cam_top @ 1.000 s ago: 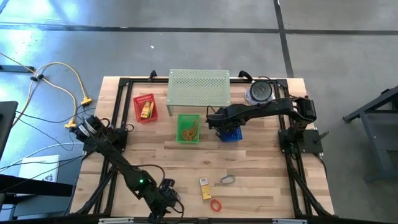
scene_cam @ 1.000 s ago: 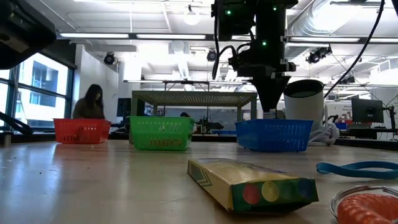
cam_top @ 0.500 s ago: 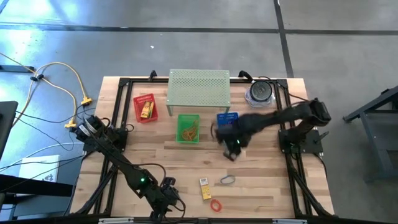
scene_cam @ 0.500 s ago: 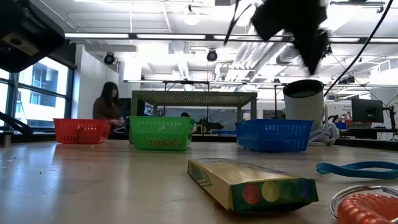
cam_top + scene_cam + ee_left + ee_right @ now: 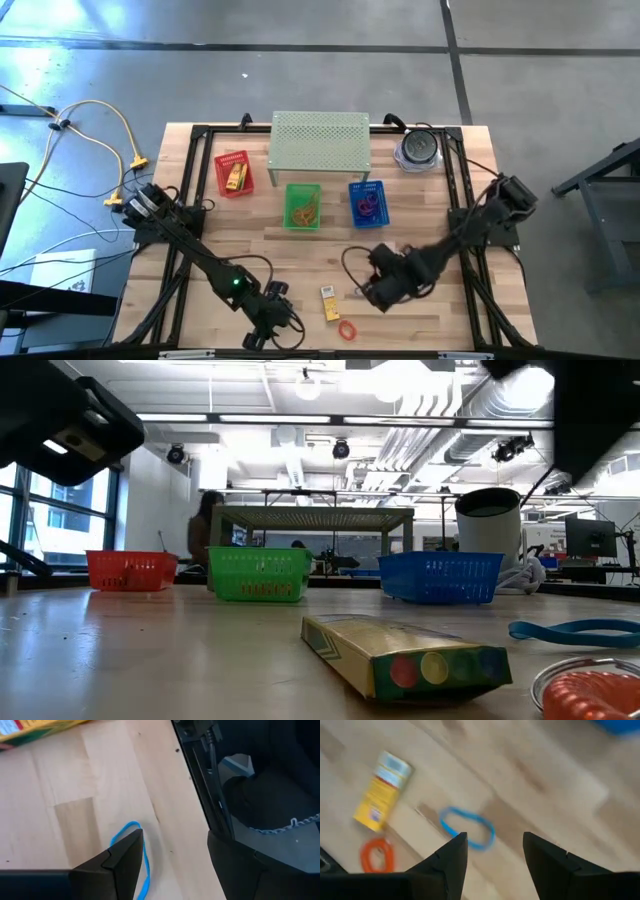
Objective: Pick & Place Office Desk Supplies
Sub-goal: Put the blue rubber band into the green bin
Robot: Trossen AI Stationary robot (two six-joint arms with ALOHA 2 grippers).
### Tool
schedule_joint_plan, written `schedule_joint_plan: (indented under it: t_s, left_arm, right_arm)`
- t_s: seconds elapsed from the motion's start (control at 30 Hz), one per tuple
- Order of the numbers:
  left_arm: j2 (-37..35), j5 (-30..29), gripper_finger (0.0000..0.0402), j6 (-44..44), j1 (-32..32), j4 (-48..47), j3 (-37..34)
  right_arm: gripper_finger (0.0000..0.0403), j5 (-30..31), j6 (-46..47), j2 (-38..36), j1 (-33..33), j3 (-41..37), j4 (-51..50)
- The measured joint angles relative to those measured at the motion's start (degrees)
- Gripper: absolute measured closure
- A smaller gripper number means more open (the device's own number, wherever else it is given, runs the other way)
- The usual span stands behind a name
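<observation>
The right gripper [image 5: 490,851] hangs over the front of the pale wooden surface [image 5: 430,225] with its two dark fingers [image 5: 451,856] parted and nothing between them; just beyond the tips a thin blue loop [image 5: 466,827] lies flat on the wood, untouched. To one side of those fingers sit a small yellow-orange rectangular packet [image 5: 382,791] and a coiled orange-red loop [image 5: 377,854], close together but apart. A second ago this arm was back over the blue mesh basket [image 5: 366,203]; since then it has swung forward to the loose supplies, and the basket, with loops of purple and red in it, now shows uncovered. The left gripper [image 5: 172,851] waits at the front edge of the surface, fingers also parted and empty, with the blue loop [image 5: 134,851] half hidden behind one finger [image 5: 125,860]. From overhead the right arm covers the blue loop, so only the packet [image 5: 327,301] and the orange-red loop [image 5: 347,329] show there. From surface height the packet [image 5: 405,656] lies close, the blue loop [image 5: 575,630] behind it, and the orange-red loop [image 5: 590,692] is cut off at the corner.
</observation>
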Motion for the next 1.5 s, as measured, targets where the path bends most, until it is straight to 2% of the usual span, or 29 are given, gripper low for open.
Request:
schedule_joint_plan:
  t_s: [0.17, 0.33, 0.43, 0.7, 1.03, 1.3, 1.5]
  left_arm:
    - [0.00, -0.31, 0.0186, 0.09, -1.00, 0.06, 0.00]
    - [0.00, -1.52, 0.0186, 0.19, -1.56, 0.83, 0.00]
    - [0.00, -1.54, 0.0186, 0.19, -1.56, 1.72, 0.00]
    - [0.02, -1.51, 0.0186, 0.14, -2.36, 2.82, 0.00]
    - [0.07, -1.51, 0.0186, 0.23, -2.77, 2.97, 0.00]
    - [0.07, -1.80, 0.0186, 0.69, -2.77, 3.10, 0.00]
    - [0.09, -1.82, 0.0186, 0.71, -2.77, 3.12, 0.00]
  right_arm:
    - [0.0222, -6.65, 8.32, 0.83, -0.38, -4.55, 1.84]
    - [0.0222, -8.48, 6.09, 1.97, -2.50, -7.10, 9.04]
    - [0.0222, -11.78, 4.34, 3.45, -4.02, -7.36, 12.00]
    - [0.0222, -18.15, 2.74, 7.99, -5.83, -7.44, 12.71]
    - [0.0226, -20.08, 1.53, 11.38, -6.16, -7.14, 15.43]
    - [0.0263, -20.50, 1.40, 12.45, -6.57, -7.24, 14.85]
    - [0.0325, -19.08, 1.32, 12.53, -6.53, -7.32, 14.39]
